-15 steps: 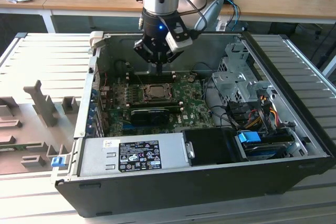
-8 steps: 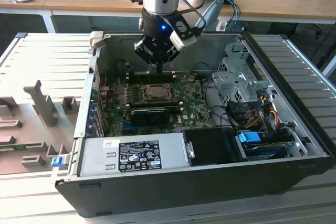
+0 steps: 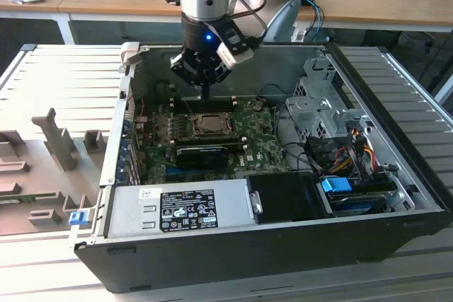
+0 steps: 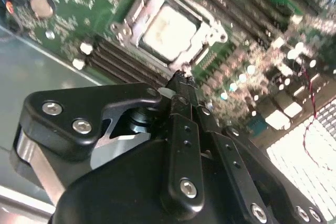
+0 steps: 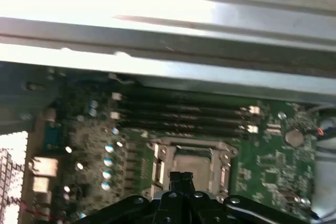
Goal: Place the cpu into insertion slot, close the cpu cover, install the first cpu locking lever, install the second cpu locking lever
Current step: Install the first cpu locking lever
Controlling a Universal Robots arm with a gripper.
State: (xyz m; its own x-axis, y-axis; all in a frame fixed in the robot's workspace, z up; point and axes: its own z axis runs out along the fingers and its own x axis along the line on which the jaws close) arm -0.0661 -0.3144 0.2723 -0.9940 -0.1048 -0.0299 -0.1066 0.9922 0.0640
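The cpu [image 4: 169, 29] lies flat in the insertion slot [image 3: 210, 124] on the green board, its silver top showing. The cpu cover [image 4: 137, 11] lies down around it as a silver frame. My gripper [image 3: 205, 98] hangs just above the board at the far edge of the slot, between it and the memory slots. Its black fingers are shut together with nothing between them, as both wrist views show [image 4: 181, 80] [image 5: 181, 176]. I cannot tell how the locking levers stand.
A long black card [image 3: 202, 153] sits in front of the slot. The grey power supply [image 3: 180, 210] fills the case's near side and a drive cage [image 3: 322, 104] stands at the exterior view's right. Memory slots [image 5: 178, 114] run beside the metal case wall [image 5: 157, 40].
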